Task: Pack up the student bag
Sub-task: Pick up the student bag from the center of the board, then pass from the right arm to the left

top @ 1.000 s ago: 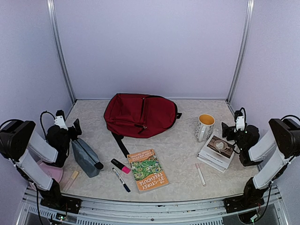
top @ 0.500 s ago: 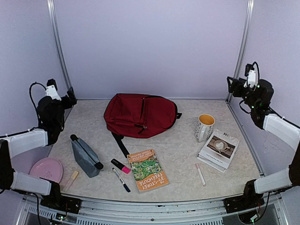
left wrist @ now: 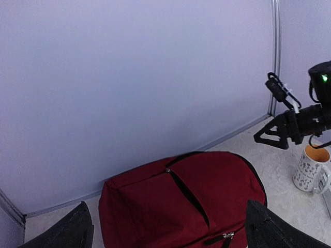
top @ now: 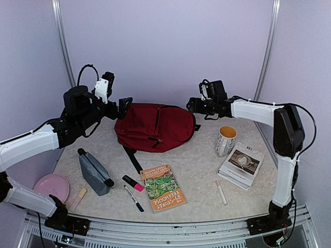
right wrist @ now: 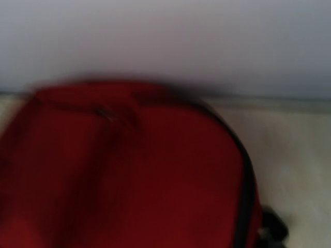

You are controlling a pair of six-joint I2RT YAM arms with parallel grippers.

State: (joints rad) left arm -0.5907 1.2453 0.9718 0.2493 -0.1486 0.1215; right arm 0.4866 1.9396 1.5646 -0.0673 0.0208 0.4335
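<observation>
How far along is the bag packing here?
Done: nothing; the student bag looks zipped shut, with the orange book, grey pouch and mug out on the table. In hand: the left claw, open, and the right claw hover at the bag's two ends, holding nothing. Left: opening the bag, loading everything.
</observation>
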